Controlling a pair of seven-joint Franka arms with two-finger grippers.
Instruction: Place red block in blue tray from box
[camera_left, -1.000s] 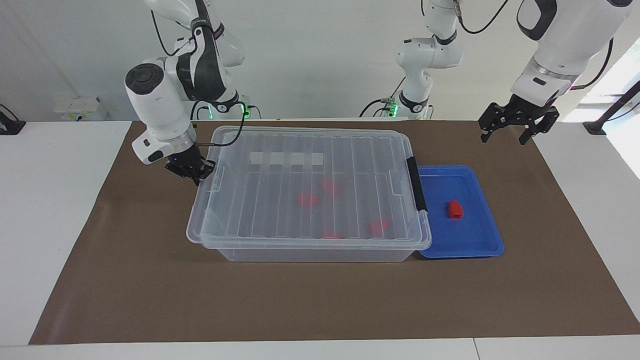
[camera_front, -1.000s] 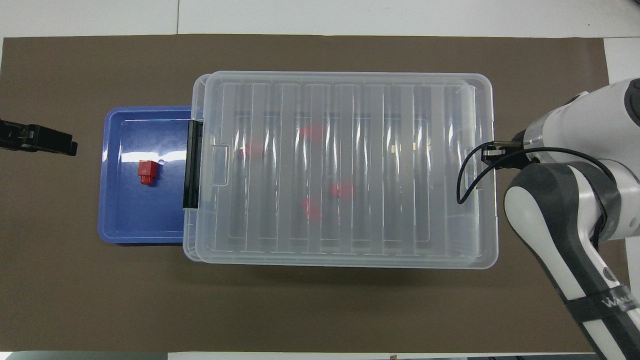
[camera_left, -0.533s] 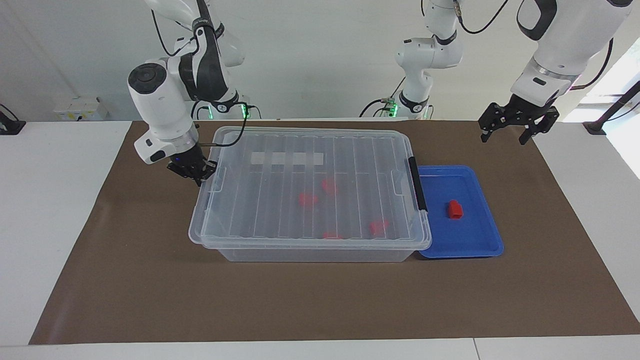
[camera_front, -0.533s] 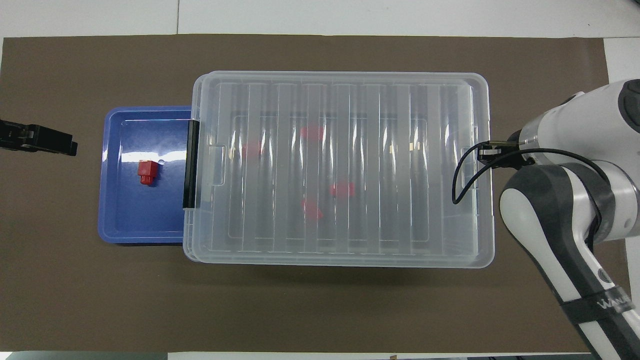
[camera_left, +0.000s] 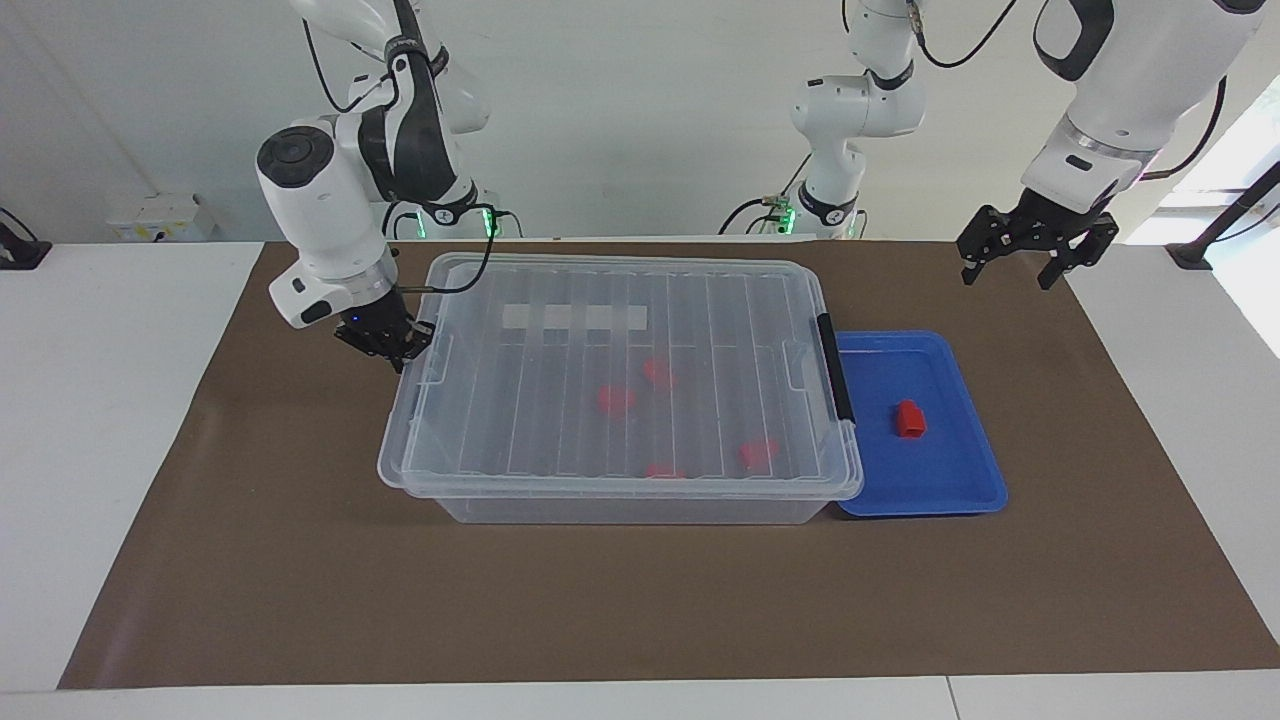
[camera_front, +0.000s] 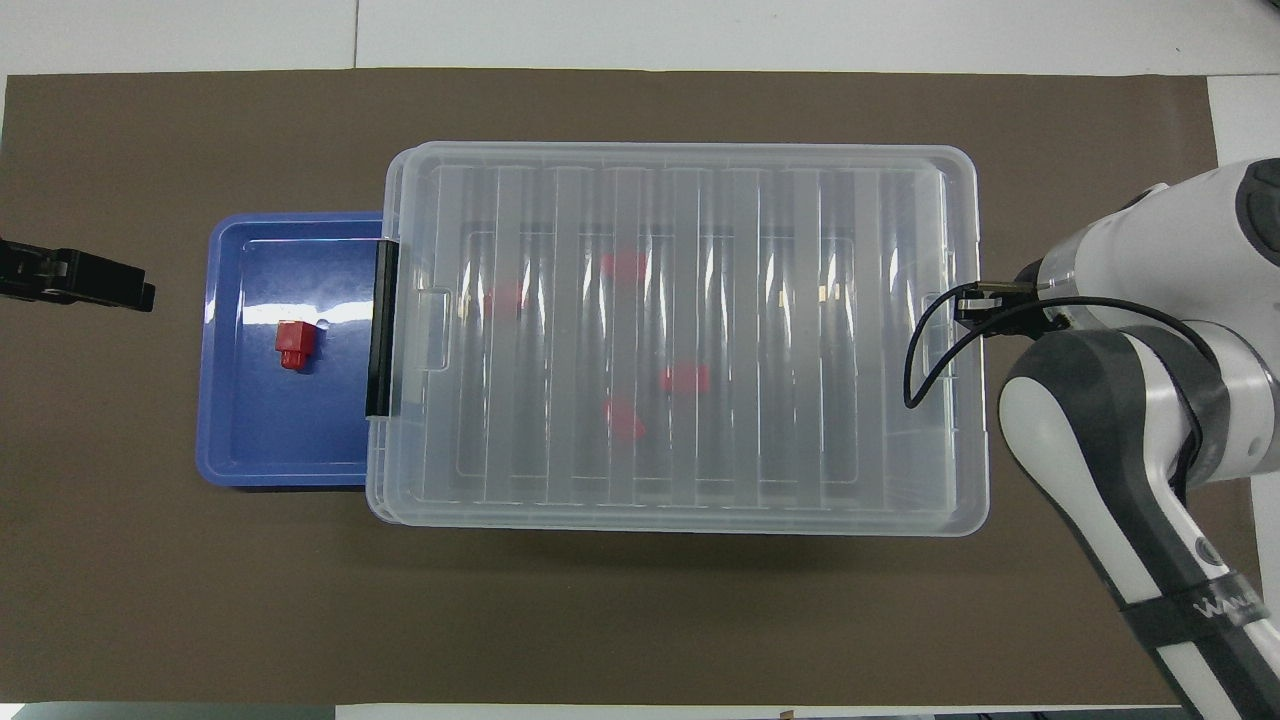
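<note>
The red block (camera_left: 909, 419) stood in the blue tray (camera_left: 945, 475), on the tray's floor, about in the middle and a little nearer to the box (camera_left: 620, 509); nothing was touching it. The tray lay flat on the brown mat (camera_left: 300, 580), just beside the box, at the left arm's end of the table; from above, the lid's edge covered the tray's rim on that side.

The box sat in the middle of the mat; its clear ribbed lid (camera_left: 540, 420) lay on top of it, a tiny bit out of line with the box at the tray end. A black latch handle (camera_left: 836, 368) ran along the lid's end next to the tray; a white label strip (camera_left: 573, 317) showed on the part of the box nearer to the robots. Through the lid, some small red pieces (camera_left: 616, 400) could be seen lying on the bottom of the box, well apart from each other.

The right gripper (camera_left: 388, 345) was down at the lid's end toward the right arm's side, right at the lid's edge; whether it was gripping the lid or had let go could not be told. The left gripper (camera_left: 1035, 262) hung up in the air over the mat, well apart from the tray, with its two fingers spread wide and holding nothing; the left arm was waiting.
</note>
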